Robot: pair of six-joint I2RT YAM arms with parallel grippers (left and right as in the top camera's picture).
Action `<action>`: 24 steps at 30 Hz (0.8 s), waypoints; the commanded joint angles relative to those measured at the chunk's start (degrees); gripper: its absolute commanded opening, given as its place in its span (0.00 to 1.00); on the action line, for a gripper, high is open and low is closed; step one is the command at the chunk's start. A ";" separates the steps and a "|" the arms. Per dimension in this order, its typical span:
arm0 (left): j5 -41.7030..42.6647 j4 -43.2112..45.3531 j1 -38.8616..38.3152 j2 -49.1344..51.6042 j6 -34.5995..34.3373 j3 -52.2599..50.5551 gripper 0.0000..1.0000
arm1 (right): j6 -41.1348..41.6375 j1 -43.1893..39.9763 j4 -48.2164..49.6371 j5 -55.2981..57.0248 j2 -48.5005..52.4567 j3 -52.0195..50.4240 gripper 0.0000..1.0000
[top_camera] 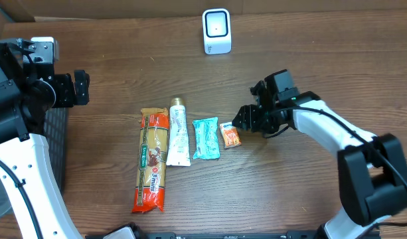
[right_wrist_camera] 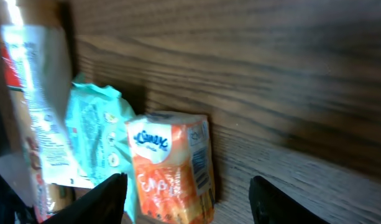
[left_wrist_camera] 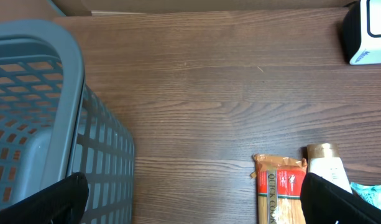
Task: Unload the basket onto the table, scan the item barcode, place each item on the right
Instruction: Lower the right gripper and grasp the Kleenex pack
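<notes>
Reaching for orange packet (top_camera: 230, 135), right end of the row, mid-worktop.
Right gripper (top_camera: 240, 120) spread astride it, nothing pinched yet, probably to carry it to the scanner (top_camera: 216, 30) at the far edge; left gripper (top_camera: 80, 87) spread wide, idle.

**Orange packet and white scanner**

Small orange packet (top_camera: 230, 135) with a white-and-blue label at one end, lying flat on the worktop (top_camera: 289, 199). White rounded scanner (top_camera: 216, 30) standing near the far edge, dark-outlined pale square on its face, well apart.
</notes>
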 commanded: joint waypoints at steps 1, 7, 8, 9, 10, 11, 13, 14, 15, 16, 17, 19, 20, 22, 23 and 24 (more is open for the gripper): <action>0.48 -0.07 -0.02 0.02 1.07 0.79 1.00 | 0.28 2.43 0.79 1.07 1.29 1.16 0.64; 0.48 -0.07 -0.02 0.02 1.07 0.79 1.00 | 0.46 3.21 1.29 3.19 2.27 1.14 0.63; 0.48 -0.07 -0.02 0.02 1.07 0.79 1.00 | 0.44 3.21 1.20 3.30 2.27 1.14 0.60; 0.48 -0.07 -0.02 0.02 1.07 0.79 1.00 | 0.44 3.23 1.14 3.39 2.27 1.14 0.54; 0.48 -0.07 -0.02 0.02 1.07 0.79 0.99 | 0.44 3.28 1.14 3.37 2.25 1.16 0.51; 0.48 -0.07 -0.02 0.02 1.07 0.79 1.00 | 0.44 3.43 0.92 3.50 2.19 1.38 0.49; 0.48 -0.07 -0.02 0.02 1.07 0.79 1.00 | 0.46 3.72 -1.11 5.44 2.03 2.86 0.48; 0.46 -0.07 -0.02 0.02 1.07 0.79 1.00 | 0.44 4.11 -4.59 8.09 1.95 5.42 0.48; 0.48 -0.07 -0.02 0.02 1.07 0.79 1.00 | 0.39 4.48 -7.21 10.16 1.92 7.37 0.48; 0.48 -0.07 -0.02 0.02 1.07 0.79 1.00 | 0.11 5.09 -10.58 13.09 1.92 10.14 0.48; 0.48 -0.07 -0.02 0.02 1.07 0.79 1.00 | -0.24 5.92 -13.81 16.11 1.92 13.03 0.48; 0.48 -0.07 -0.02 0.02 1.07 0.79 1.00 | -0.26 8.11 -19.10 22.29 1.92 18.05 0.49; 0.46 -0.07 -0.02 0.02 1.07 0.79 1.00 | -0.26 9.70 -21.55 25.49 1.92 20.39 0.49; 0.48 -0.04 -0.02 0.02 1.07 0.79 1.00 | -0.22 13.09 -24.24 30.67 1.92 22.77 0.52; 0.48 -0.07 -0.02 0.02 1.07 0.79 1.00 | -0.20 14.99 -24.65 32.61 1.92 22.97 0.53; 0.48 -0.07 -0.02 0.02 1.07 0.79 1.00 | -0.15 16.65 -24.94 33.94 1.95 22.93 0.54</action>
